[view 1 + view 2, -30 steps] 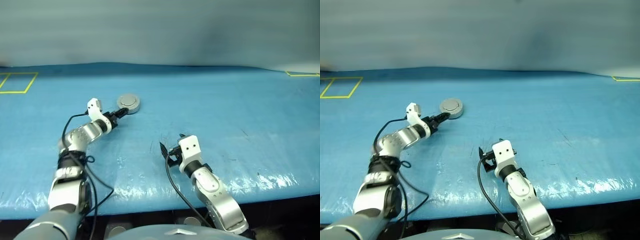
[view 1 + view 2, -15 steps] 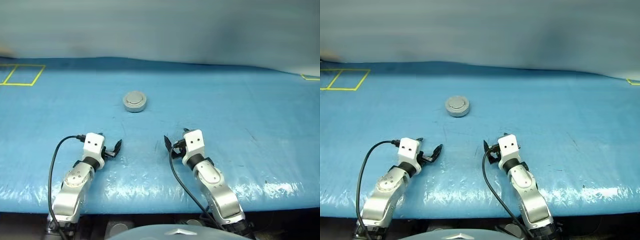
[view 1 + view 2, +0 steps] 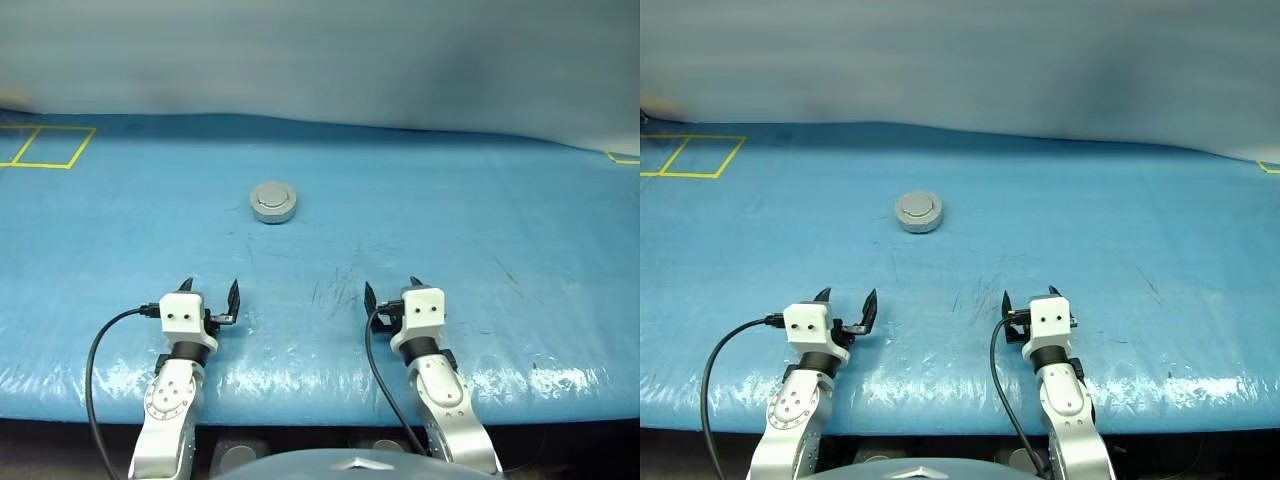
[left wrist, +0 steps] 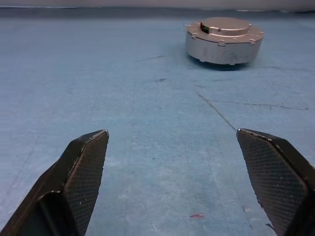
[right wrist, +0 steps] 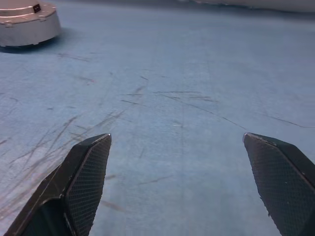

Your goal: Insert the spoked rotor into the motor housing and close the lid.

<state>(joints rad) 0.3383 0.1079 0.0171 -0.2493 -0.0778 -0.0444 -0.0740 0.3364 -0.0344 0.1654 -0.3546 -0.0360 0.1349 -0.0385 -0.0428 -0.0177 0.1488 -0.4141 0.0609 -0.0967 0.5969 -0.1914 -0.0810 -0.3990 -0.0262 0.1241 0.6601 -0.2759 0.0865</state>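
The housing [image 3: 272,202] sits mid-table with its lid [image 4: 224,25] closed, well apart from both grippers. The left gripper [image 3: 211,291] and right gripper [image 3: 391,291] are spread and empty. Only a check of lid seating is judged necessary.

Left end effector [image 3: 210,292] and right end effector [image 3: 390,293] side by side, level, fingers wide apart, empty.

Counter: I see a blue sheet [image 3: 420,210] covering it, wrinkled and glossy along the near edge.
Scratches: I make out dark scuffs [image 3: 335,285] on the sheet near the middle.
Tape: yellow squares [image 3: 45,147] at my far left, another corner [image 3: 622,157] far right.
Wall: plain grey [image 3: 320,60] behind.
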